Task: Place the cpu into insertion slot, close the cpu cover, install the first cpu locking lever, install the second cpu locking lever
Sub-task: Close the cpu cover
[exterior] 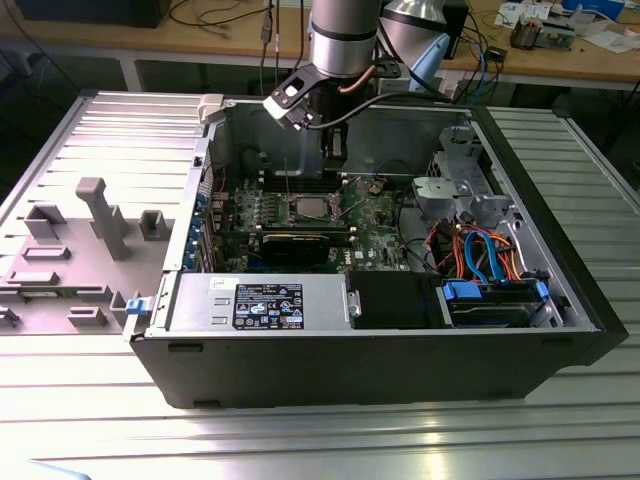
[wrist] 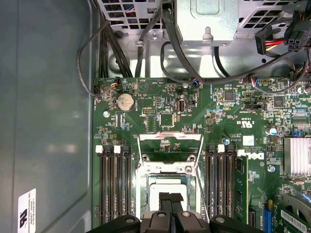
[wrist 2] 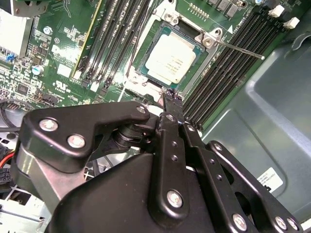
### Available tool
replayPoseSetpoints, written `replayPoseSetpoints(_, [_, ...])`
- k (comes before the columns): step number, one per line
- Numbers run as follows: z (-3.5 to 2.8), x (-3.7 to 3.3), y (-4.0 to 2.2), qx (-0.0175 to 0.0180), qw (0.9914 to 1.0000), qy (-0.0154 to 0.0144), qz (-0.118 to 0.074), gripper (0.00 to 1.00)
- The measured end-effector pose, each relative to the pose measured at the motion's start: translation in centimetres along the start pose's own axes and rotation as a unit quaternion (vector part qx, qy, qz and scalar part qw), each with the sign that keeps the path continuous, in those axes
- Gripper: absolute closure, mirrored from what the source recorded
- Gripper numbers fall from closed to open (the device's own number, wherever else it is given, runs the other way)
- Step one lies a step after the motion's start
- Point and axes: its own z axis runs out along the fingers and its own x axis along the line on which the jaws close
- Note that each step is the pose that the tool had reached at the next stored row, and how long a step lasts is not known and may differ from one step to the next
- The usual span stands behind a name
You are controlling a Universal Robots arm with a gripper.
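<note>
The cpu (wrist 2: 171, 59), a silvery square chip, lies flat in the insertion slot (wrist 2: 142, 77) on the green board; the exterior view shows the cpu (exterior: 310, 207) mid-board. The cpu cover (wrist: 170, 136), a thin metal frame, stands swung up and open at one side of the slot. A thin locking lever (wrist 2: 238, 49) sticks out free from the slot's corner, unlatched. My gripper (wrist 2: 173, 98) hangs just above the chip's edge, fingers shut with nothing between them. In the first wrist view the gripper (wrist: 170, 198) partly covers the cpu (wrist: 167, 187).
Rows of black memory slots (wrist: 112, 184) flank the socket on both sides. A black graphics card (exterior: 300, 243) lies in front of it, a power supply (exterior: 265, 303) and drive bay (exterior: 490, 300) nearer still. Case walls and cables (exterior: 480, 250) ring the board.
</note>
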Motion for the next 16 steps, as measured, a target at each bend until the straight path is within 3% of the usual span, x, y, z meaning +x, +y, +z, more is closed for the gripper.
replayPoseSetpoints(16, [0.01,0.0,0.37,0.0,1.0,0.0,0.0,0.89])
